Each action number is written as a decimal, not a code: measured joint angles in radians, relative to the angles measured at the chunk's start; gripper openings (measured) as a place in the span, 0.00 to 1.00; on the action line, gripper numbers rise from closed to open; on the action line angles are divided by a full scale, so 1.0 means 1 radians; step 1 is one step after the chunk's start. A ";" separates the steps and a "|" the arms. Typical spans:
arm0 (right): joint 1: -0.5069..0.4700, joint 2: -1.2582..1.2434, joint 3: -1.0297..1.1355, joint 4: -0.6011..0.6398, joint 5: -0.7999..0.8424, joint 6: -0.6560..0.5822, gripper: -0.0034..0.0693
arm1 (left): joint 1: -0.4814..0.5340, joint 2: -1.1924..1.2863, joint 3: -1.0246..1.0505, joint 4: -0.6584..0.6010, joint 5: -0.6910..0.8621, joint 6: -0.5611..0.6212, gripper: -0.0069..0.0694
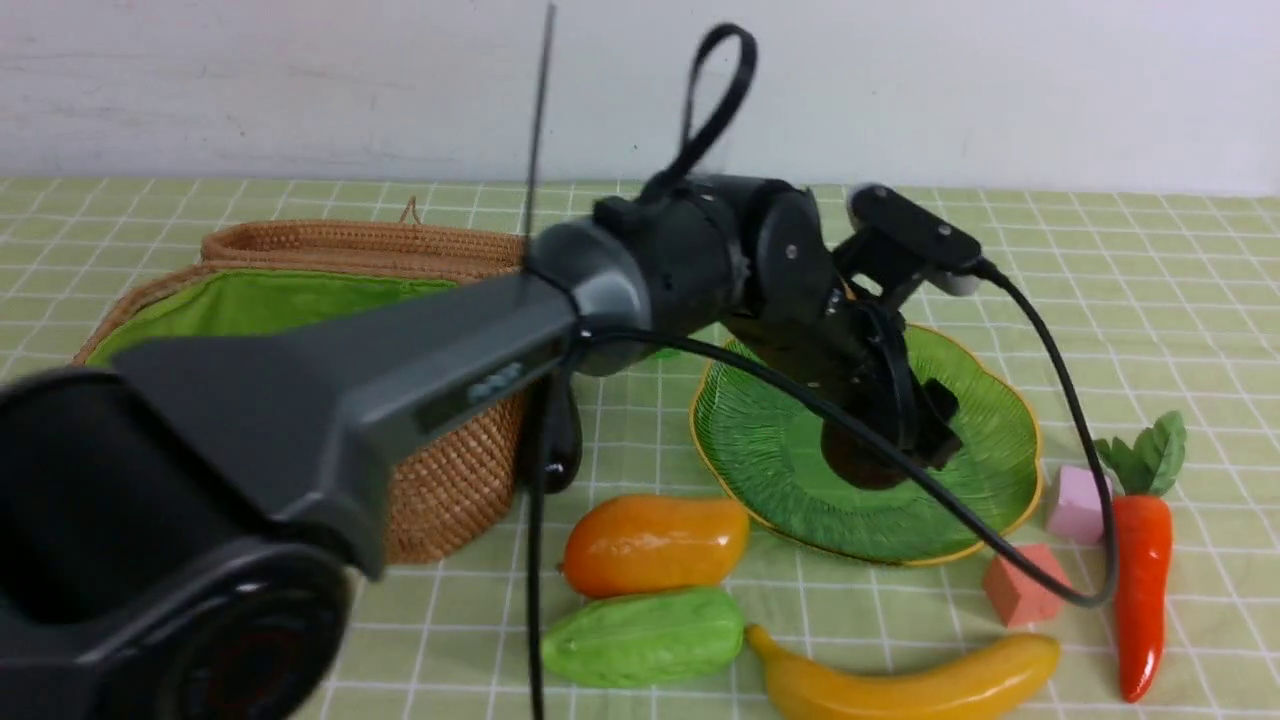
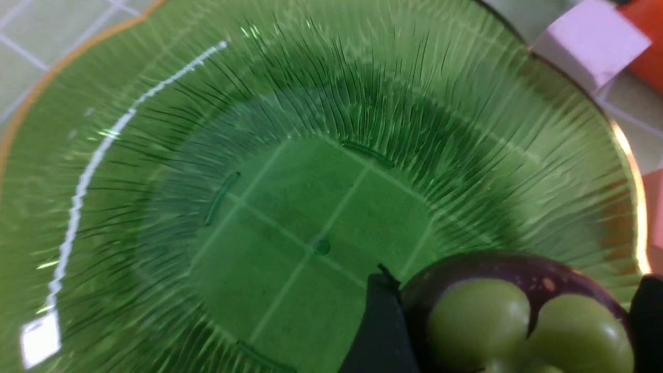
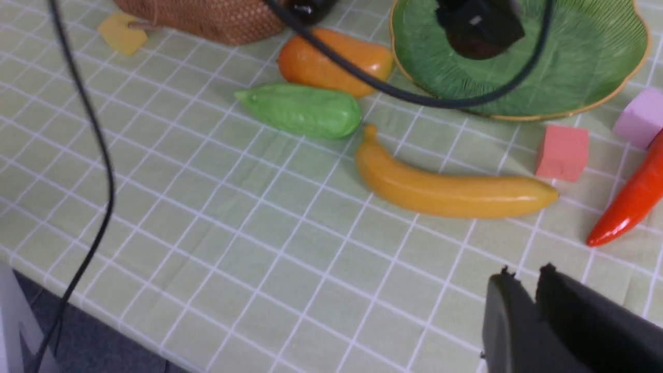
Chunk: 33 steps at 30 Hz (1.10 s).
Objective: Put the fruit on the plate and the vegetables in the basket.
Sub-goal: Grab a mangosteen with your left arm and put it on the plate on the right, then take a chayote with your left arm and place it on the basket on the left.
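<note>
My left gripper [image 1: 880,440] hangs low over the green glass plate [image 1: 770,450], shut on the dark purple mangosteen [image 2: 513,311], whose green cap faces the wrist camera. On the cloth in front of the plate lie the orange mango [image 1: 655,545], the light green gourd [image 1: 645,637] and the yellow banana [image 1: 910,685]. The carrot [image 1: 1142,560] lies right of the plate. The eggplant [image 1: 560,440] lies beside the wicker basket [image 1: 450,490], partly behind a cable. My right gripper [image 3: 525,270] hovers shut and empty above the cloth near the banana [image 3: 445,191].
A pink cube [image 1: 1075,503] and a red cube [image 1: 1020,587] sit between plate and carrot. A yellow cube [image 3: 120,33] lies beside the basket. The left arm and its black cable [image 1: 1000,545] cross the middle of the front view. The table's near edge [image 3: 77,290] shows in the right wrist view.
</note>
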 joint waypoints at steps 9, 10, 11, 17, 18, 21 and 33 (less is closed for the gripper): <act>0.000 0.000 0.000 -0.023 0.019 0.000 0.17 | 0.005 0.191 -0.309 0.042 0.216 -0.101 0.91; 0.000 0.000 0.000 -0.030 0.019 0.000 0.17 | 0.005 0.189 -0.312 0.047 0.220 -0.111 0.94; 0.000 0.000 0.000 -0.033 0.019 0.000 0.17 | 0.008 0.184 -0.313 0.051 0.223 -0.119 0.96; 0.000 0.000 0.000 -0.039 0.019 0.000 0.17 | 0.010 0.127 -0.313 0.057 0.249 -0.129 0.96; 0.000 0.000 0.000 -0.042 0.019 0.000 0.17 | 0.010 0.089 -0.309 0.057 0.282 -0.132 0.94; 0.000 0.000 0.000 -0.042 0.019 0.000 0.18 | 0.010 -0.005 -0.287 0.070 0.393 -0.150 0.82; 0.000 0.000 0.000 -0.042 0.019 -0.027 0.19 | 0.010 -0.498 0.117 0.215 0.497 -0.326 0.07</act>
